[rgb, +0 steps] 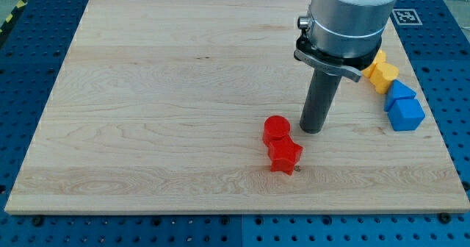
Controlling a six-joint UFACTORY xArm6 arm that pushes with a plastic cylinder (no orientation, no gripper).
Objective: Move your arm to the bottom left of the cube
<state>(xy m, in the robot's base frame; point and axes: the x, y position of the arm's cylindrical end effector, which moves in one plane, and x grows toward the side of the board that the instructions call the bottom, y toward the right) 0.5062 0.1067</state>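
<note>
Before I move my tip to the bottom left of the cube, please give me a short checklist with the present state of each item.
1. Target visible: blue cube at the view's right edge: ok.
2. My tip located: left of the cube, apart from it: ok.
3. Tip touching no block: red cylinder is close on its left, with a gap: ok.
4. Board below-left of the cube free: ok.
5. Tip already at bottom left: not ok, it is left, not lower.
6. Yellow blocks partly hidden by the arm: cannot tell their shapes.

Bright, even light; sharp focus
</note>
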